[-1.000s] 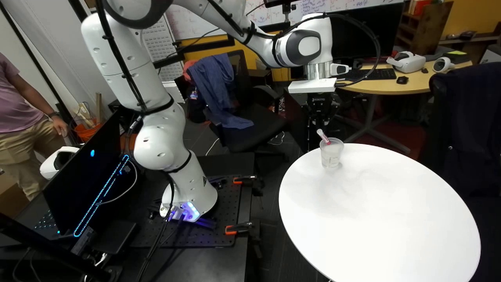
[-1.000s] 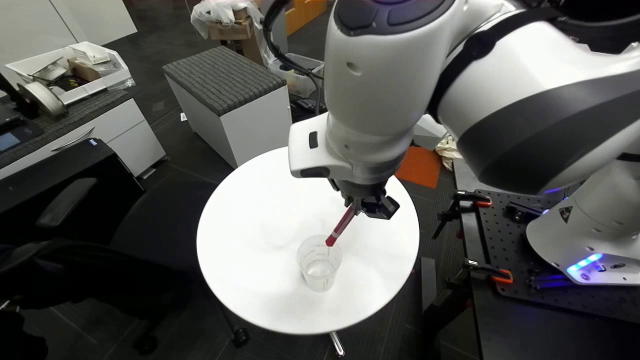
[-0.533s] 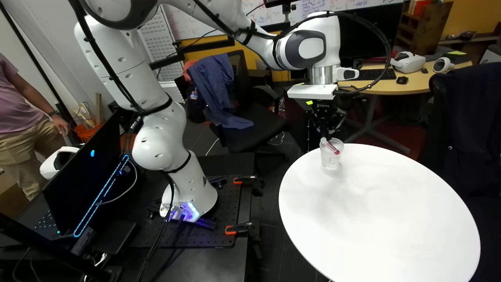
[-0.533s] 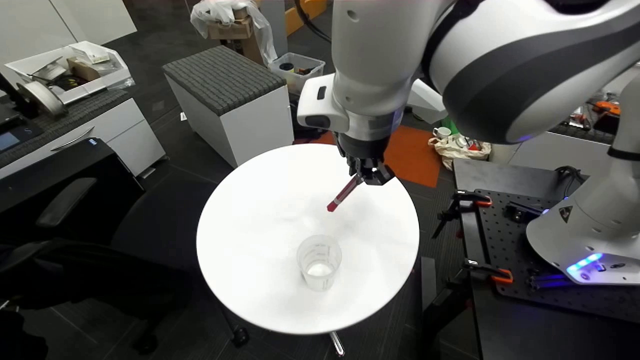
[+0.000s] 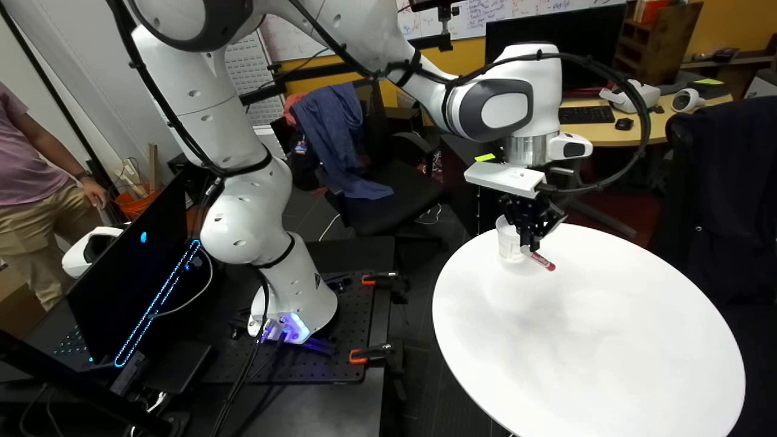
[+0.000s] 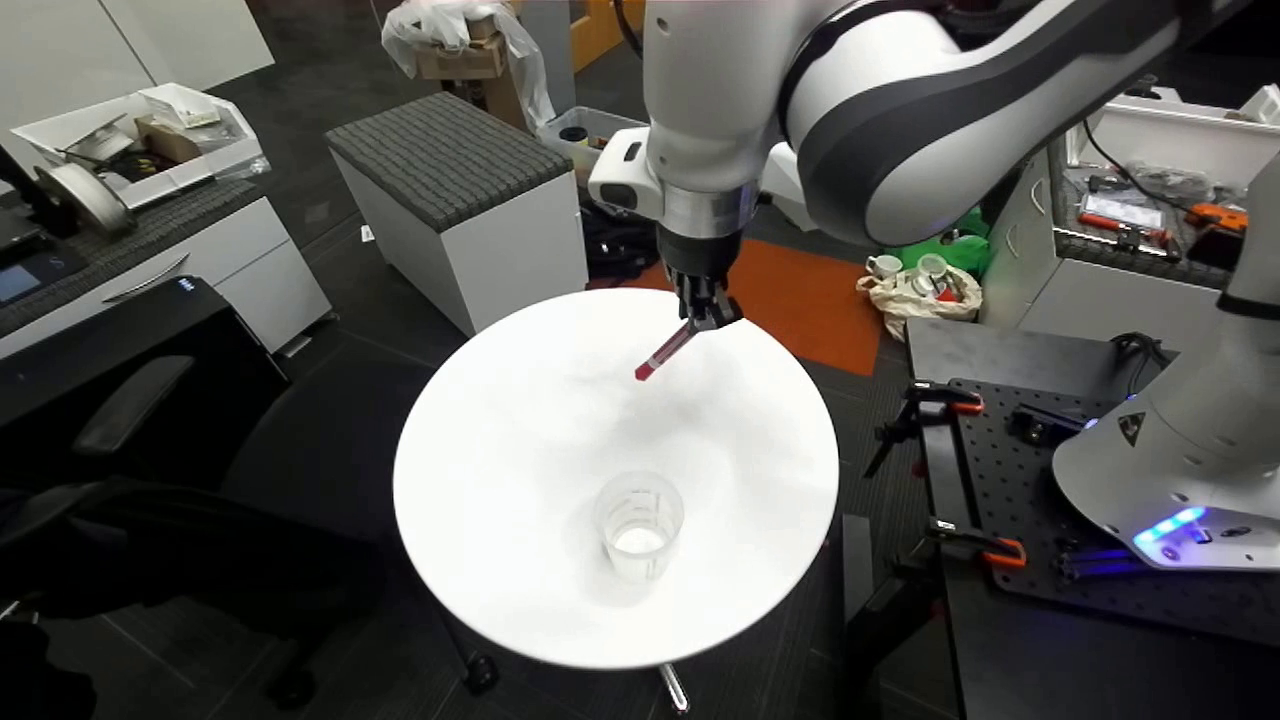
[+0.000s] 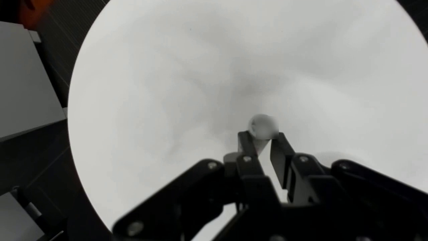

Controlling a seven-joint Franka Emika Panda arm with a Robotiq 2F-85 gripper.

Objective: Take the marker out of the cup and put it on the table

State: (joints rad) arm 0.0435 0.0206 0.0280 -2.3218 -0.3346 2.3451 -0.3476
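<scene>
The marker (image 5: 540,260) is a short red pen with a whitish end, held tilted over the white round table (image 5: 589,340). It also shows in an exterior view (image 6: 664,354), red tip pointing down and away from the gripper. My gripper (image 6: 697,318) is shut on its upper end. In the wrist view, the marker's pale round end (image 7: 262,126) sits between the fingertips (image 7: 261,135). The clear cup (image 6: 640,530) stands upright on the table, empty and apart from the marker. In an exterior view the gripper partly hides the cup (image 5: 508,240). The marker's height above the table is hard to tell.
A grey-topped cabinet (image 6: 450,160) stands beyond the table. A dark chair (image 6: 310,440) is beside the table. A wooden desk (image 5: 601,130) with a keyboard and headset is behind. The robot's black base table (image 5: 358,400) stands across a gap from the round table.
The gripper has carried the marker away from over the cup and lower, across the table. The marker stays in the gripper. The cup has not moved.
</scene>
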